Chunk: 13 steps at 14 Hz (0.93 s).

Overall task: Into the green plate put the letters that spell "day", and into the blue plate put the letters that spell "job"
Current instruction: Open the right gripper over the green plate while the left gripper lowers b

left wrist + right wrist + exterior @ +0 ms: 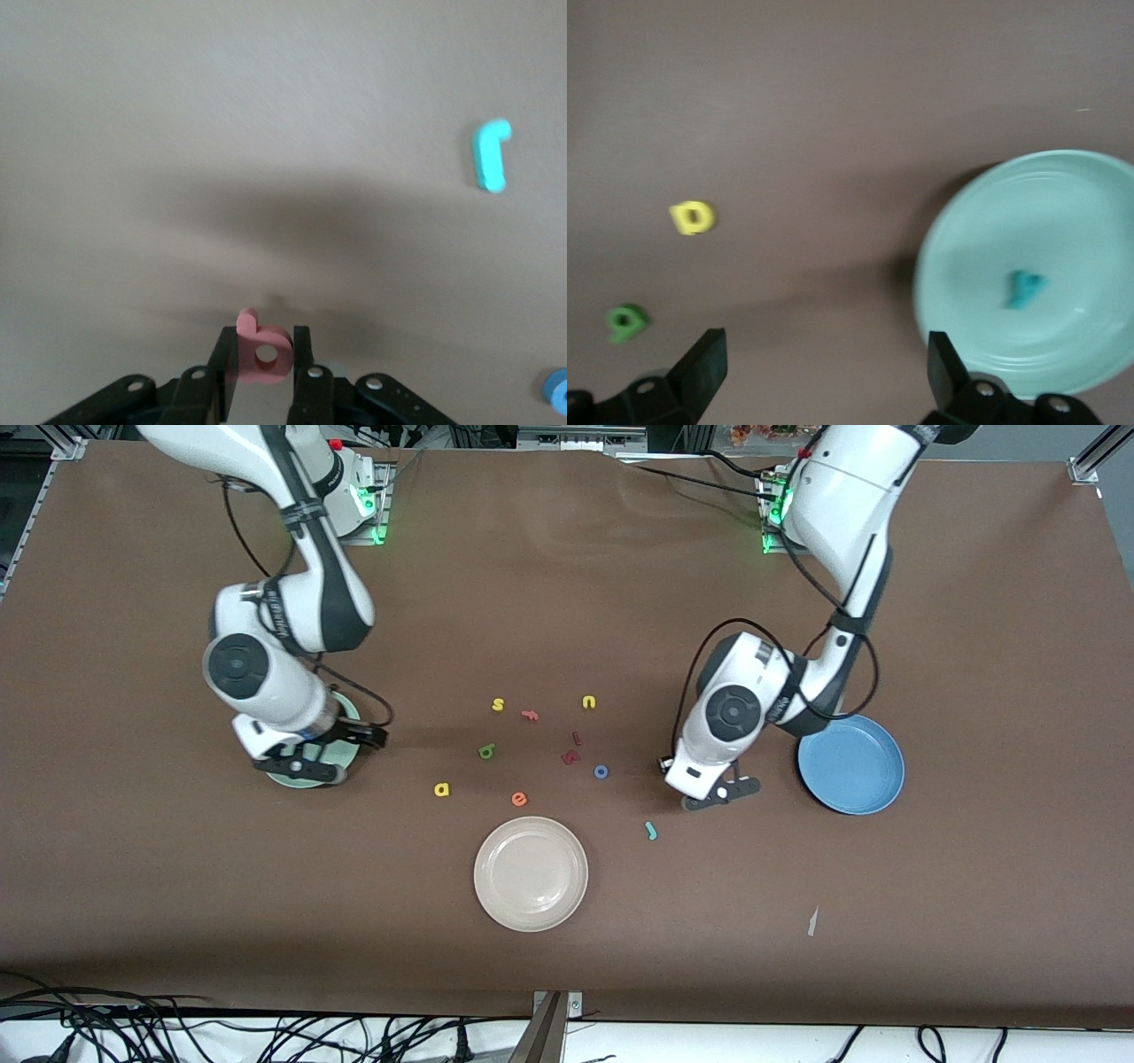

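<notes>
Beige-white plate (530,873) sits by the table's near edge. Left gripper (266,359) pinches the salmon "b" (263,350) beside the blue plate (852,765); such a thin pinch could slip. Right gripper (824,363) gapes above the green plate (1036,266), teal "y" (1024,289) inside.

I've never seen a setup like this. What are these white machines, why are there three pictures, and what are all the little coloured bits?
The white machines are two robot arms, each ending in a two-fingered gripper. The wide picture comes from a high camera facing them; the other two come from cameras on the wrists.

On the brown table lie small foam letters to be sorted into plates. The left gripper is shut on the salmon-pink b, over the table beside the blue plate. The right gripper is open over the green plate, where the teal y already lies.

On the table lie the yellow a, green d, blue o, teal j and a beige plate.
</notes>
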Each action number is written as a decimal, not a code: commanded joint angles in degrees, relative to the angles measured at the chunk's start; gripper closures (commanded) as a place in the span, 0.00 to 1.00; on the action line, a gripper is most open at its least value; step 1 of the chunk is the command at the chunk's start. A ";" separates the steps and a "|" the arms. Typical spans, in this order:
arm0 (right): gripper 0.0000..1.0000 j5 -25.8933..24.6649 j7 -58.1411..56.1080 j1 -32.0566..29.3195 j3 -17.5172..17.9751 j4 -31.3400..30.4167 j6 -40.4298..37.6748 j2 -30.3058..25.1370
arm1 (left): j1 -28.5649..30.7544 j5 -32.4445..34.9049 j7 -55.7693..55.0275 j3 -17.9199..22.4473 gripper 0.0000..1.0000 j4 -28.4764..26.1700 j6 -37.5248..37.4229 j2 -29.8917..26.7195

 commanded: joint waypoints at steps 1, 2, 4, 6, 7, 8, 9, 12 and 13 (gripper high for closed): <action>0.00 3.70 3.90 2.71 -0.47 10.50 0.17 9.92 | 4.55 1.64 9.66 -0.62 0.91 -1.67 -5.76 -5.18; 0.00 3.88 3.91 3.07 -0.47 11.66 1.91 11.86 | 6.30 1.73 13.18 -0.53 0.91 -3.50 -6.04 -6.84; 0.01 3.71 2.59 3.60 -0.47 11.67 7.18 14.42 | 10.43 3.83 20.83 -0.61 0.91 -7.98 -5.69 -10.44; 0.17 3.62 0.23 4.03 -0.47 11.67 9.22 16.62 | 12.64 6.46 24.45 -0.62 0.91 -13.68 -2.20 -13.52; 0.28 3.71 -1.18 4.04 -0.47 11.67 9.84 17.06 | 14.13 7.43 25.86 -0.70 0.91 -16.93 0.70 -14.76; 0.36 3.71 -2.50 4.04 -0.38 11.67 10.02 17.59 | 15.01 8.66 27.61 -0.62 0.91 -20.27 3.95 -15.64; 0.44 3.71 -2.77 4.04 0.05 11.76 10.19 17.68 | 16.94 9.72 29.37 -0.70 0.91 -23.35 7.46 -16.43; 0.46 3.80 -2.69 3.95 1.20 11.76 10.28 17.59 | 19.94 13.40 32.02 -0.70 0.89 -30.13 16.52 -16.70; 0.46 3.80 -2.69 3.86 1.20 11.85 10.37 17.59 | 20.64 15.94 32.02 -0.70 0.80 -30.58 17.33 -16.35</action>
